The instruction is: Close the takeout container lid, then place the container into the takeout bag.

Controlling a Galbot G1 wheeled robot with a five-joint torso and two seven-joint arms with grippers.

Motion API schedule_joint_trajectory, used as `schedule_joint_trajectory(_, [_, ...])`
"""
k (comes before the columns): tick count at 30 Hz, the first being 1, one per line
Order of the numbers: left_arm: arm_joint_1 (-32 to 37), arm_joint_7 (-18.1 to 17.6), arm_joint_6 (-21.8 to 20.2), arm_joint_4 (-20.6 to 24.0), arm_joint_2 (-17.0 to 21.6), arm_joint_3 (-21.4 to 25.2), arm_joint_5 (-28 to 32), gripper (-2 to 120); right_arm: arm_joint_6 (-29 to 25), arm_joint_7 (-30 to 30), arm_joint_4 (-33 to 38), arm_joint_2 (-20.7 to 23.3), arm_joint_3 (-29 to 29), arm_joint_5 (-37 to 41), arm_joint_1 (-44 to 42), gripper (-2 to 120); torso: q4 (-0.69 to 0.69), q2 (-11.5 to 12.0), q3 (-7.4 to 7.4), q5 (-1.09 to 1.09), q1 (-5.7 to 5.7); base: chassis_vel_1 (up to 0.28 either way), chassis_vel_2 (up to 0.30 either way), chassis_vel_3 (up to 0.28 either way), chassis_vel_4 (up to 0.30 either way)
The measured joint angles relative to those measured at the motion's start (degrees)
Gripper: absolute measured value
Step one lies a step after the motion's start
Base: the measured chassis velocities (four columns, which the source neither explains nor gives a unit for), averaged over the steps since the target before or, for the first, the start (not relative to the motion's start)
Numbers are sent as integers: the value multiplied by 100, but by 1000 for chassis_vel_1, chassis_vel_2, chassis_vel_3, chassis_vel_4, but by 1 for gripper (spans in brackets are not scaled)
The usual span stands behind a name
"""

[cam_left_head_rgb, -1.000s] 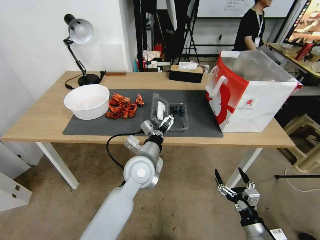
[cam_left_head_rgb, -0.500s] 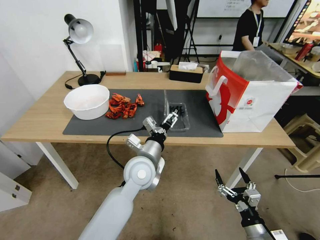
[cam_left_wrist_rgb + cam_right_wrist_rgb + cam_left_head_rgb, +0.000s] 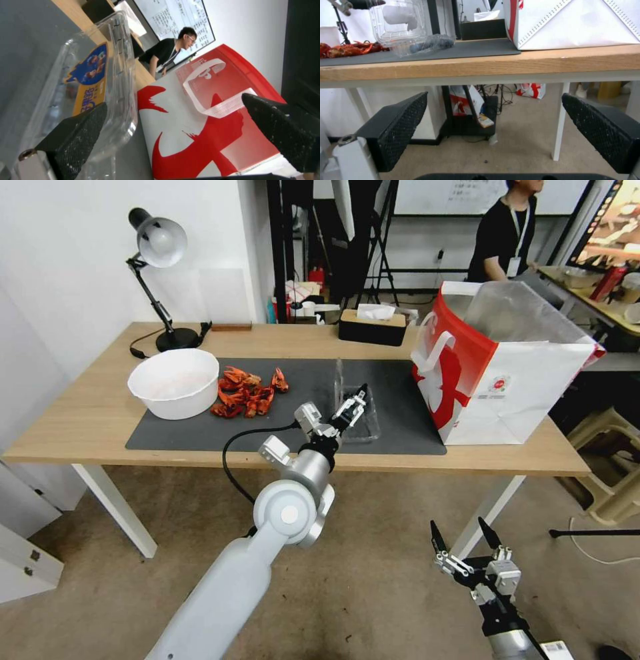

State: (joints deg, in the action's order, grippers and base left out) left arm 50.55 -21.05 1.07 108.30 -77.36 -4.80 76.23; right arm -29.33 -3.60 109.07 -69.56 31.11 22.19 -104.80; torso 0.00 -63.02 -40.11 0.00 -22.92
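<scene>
The takeout container (image 3: 360, 417) lies on the dark grey mat (image 3: 200, 437), near the front edge of the wooden table (image 3: 80, 420), between the pile of red crayfish (image 3: 245, 392) and the takeout bag (image 3: 507, 380). Its base with the dark blueberries rests flat on the mat. The lid (image 3: 341, 383) stands almost upright on the hinge, on the side of the crayfish; in the left wrist view the lid (image 3: 90, 82) shows its label with blue and yellow print.

The left gripper (image 3: 352, 407) is over the container. Its fingers are spread apart. In the left wrist view one finger (image 3: 76, 135) is just beside the outer face of the lid; if it really touches the plastic, one cannot tell. The other finger (image 3: 283, 127) is free in the air, with the red-and-white side of the bag behind it.

The right gripper (image 3: 461, 537) hangs low in front of the table, below the table edge, well apart from the container, and its fingers are spread wide with nothing between them.

The bag stands upright at the right end of the table, its top open so that the silvery lining shows. A white bowl (image 3: 175, 382) stands left of the crayfish.
</scene>
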Motion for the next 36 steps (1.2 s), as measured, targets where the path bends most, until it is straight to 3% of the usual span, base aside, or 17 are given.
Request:
schedule_joint_trajectory(12, [-540,-38,-378,-556,-193,-353,279,99,55,23,-29,-27,43,-38,31,100,0,1,0,0,0,0,0,0,0])
schedule_joint_trajectory(20, [-694,-211,-466,-875,-334,-415,473,73,55,25,-45,-48,43,-61,32,100,0,1,0,0,0,0,0,0,0])
schedule_joint_trajectory(23, [-731,-371,-524,-986,-398,-414,505,59,55,18,-44,-37,43,-57,31,100,0,1,0,0,0,0,0,0,0])
schedule_joint_trajectory(28, [-750,-608,-633,-1016,-451,-413,507,45,70,-55,40,18,62,35,30,100,0,1,0,0,0,0,0,0,0])
schedule_joint_trajectory(31, [-767,-901,-797,-1039,-479,-421,507,30,151,-213,180,106,159,235,34,100,0,0,0,0,0,0,0,0,0])
schedule_joint_trajectory(33, [-769,-948,-821,-1045,-481,-421,510,29,177,-263,216,126,186,300,36,100,0,0,0,0,0,0,0,0,0])
schedule_joint_trajectory(36, [-769,-1194,-959,-1058,-483,-383,608,14,531,-771,563,252,442,915,50,100,0,0,0,0,0,0,0,0,0])
